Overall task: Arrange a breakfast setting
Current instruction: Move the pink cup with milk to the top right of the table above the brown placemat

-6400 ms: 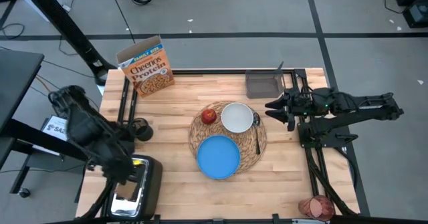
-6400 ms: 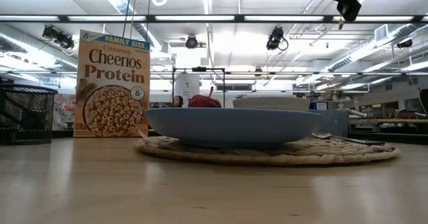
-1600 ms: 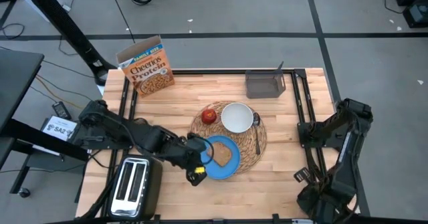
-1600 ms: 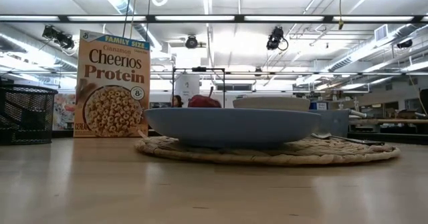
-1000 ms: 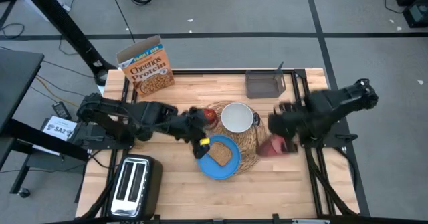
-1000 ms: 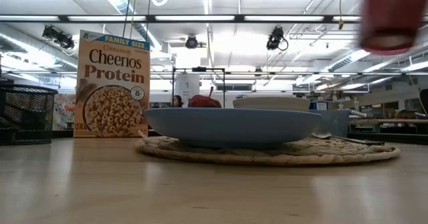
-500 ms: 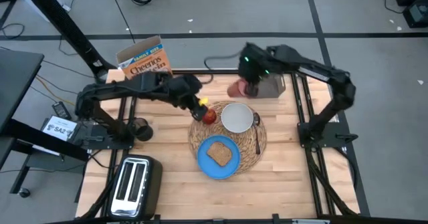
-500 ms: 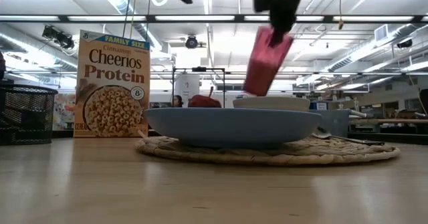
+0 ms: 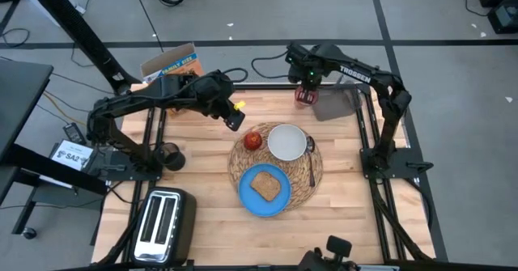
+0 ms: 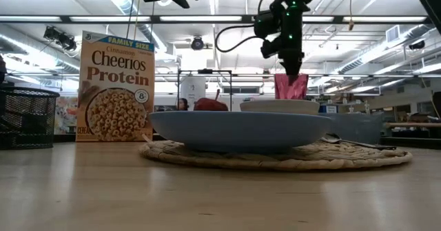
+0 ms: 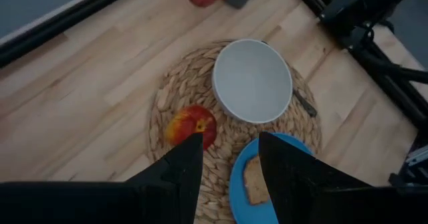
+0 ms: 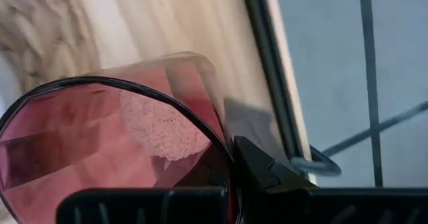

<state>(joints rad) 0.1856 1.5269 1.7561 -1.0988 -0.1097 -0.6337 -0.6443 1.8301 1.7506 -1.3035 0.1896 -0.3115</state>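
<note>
The round straw placemat (image 9: pixel 312 176) lies mid-table and carries the blue plate (image 9: pixel 247 196) with the toast slice (image 9: pixel 265 186), the white bowl (image 9: pixel 287 141), the red apple (image 9: pixel 253 140) and the spoon (image 9: pixel 312 156). The Cheerios box (image 10: pixel 116 86) stands at the far left. My right gripper (image 9: pixel 306 81) is shut on the pink glass (image 9: pixel 305 98) at the table's far edge. My left gripper (image 9: pixel 233 113) hangs open and empty, high up, to the far left of the apple (image 11: pixel 192 126). My right gripper holds the pink glass by its rim (image 12: pixel 224 134), coming from above with the fingers pointing down. One finger (image 12: pixel 261 164) shows outside the wall; the other is hidden. The glass (image 10: pixel 291 86) stands upright below the fingers; the bowl hides its base, so whether it rests on the table I cannot tell.
A grey tray (image 9: pixel 338 103) sits right of the glass at the far edge. A toaster (image 9: pixel 162 221) stands at the near left corner. A black mesh basket (image 10: pixel 27 117) shows at the left in the low view. Bare wood lies right of the placemat.
My right gripper has carried the pink glass from right of the placemat to the table's far edge; the glass was tilted on the way and now hangs upright. My left gripper has drawn back from the plate toward the far side. The toast stays on the plate.
</note>
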